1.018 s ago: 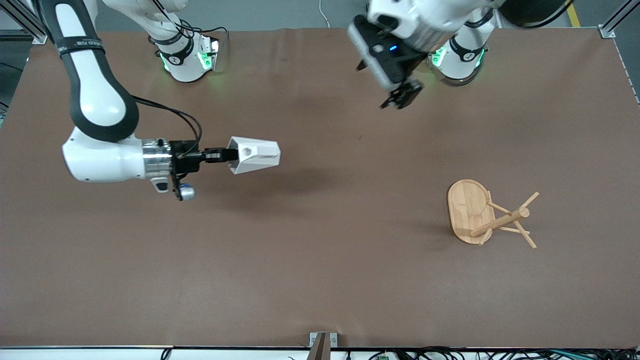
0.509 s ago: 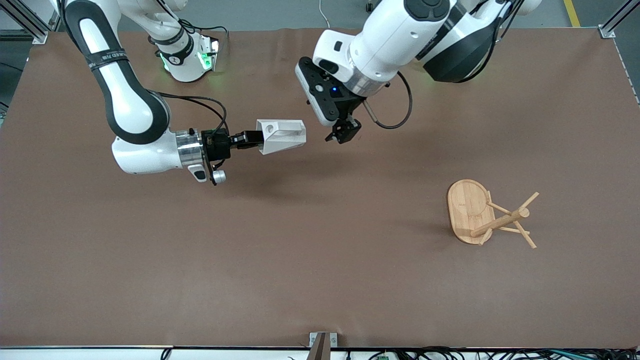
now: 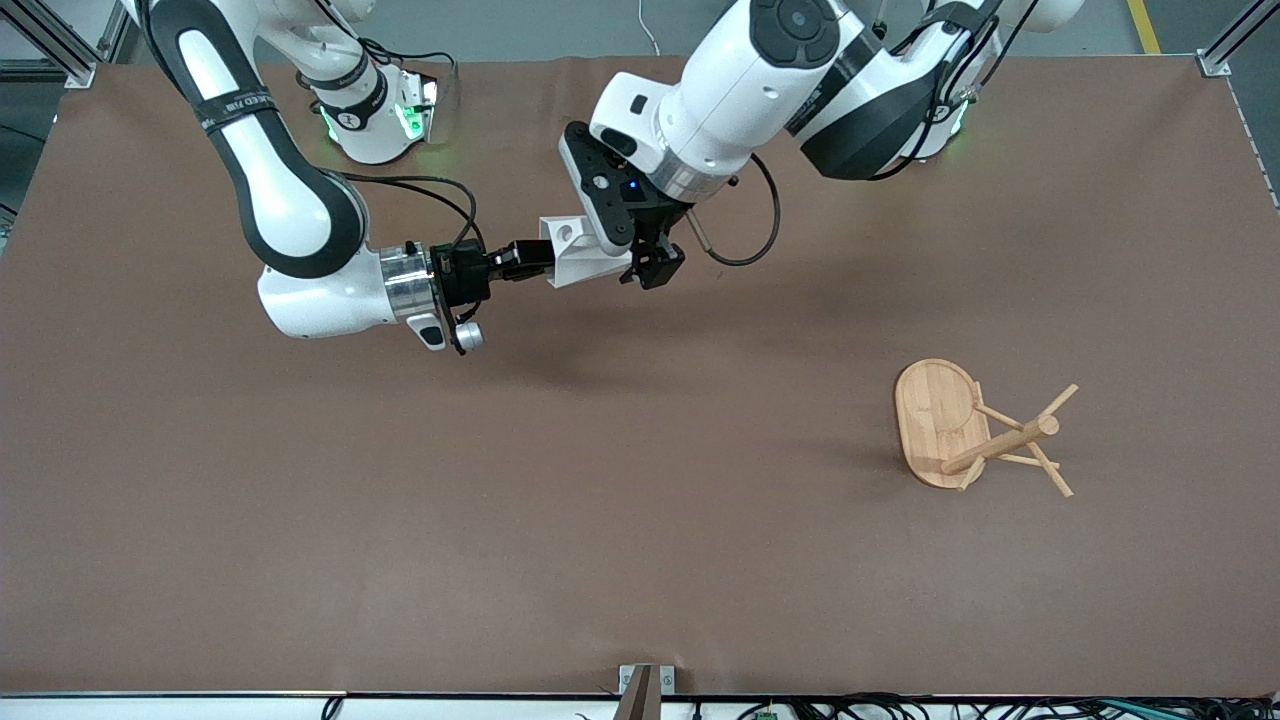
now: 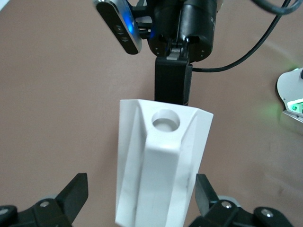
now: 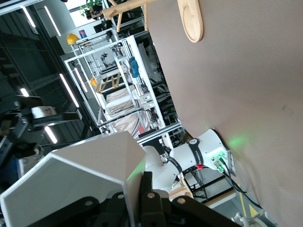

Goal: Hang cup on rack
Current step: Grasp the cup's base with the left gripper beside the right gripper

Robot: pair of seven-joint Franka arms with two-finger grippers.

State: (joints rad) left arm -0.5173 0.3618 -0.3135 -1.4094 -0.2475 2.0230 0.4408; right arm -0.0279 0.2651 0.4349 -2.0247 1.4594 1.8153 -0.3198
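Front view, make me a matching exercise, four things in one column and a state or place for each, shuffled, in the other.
1. cup
2. rack
3. right hand
4. left hand

A. open, fingers either side of the cup body
B. standing toward the left arm's end of the table
C. shut on the cup's rim
D. held in the air, lying sideways

Pairs: 1-D, 2-B, 3-C, 4-A

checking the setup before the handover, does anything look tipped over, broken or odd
Nothing stands out. The rack stands upright toward the left arm's end of the table. The cup is in the air, lying sideways, gripped by the right gripper, with the left gripper open around its narrow end.
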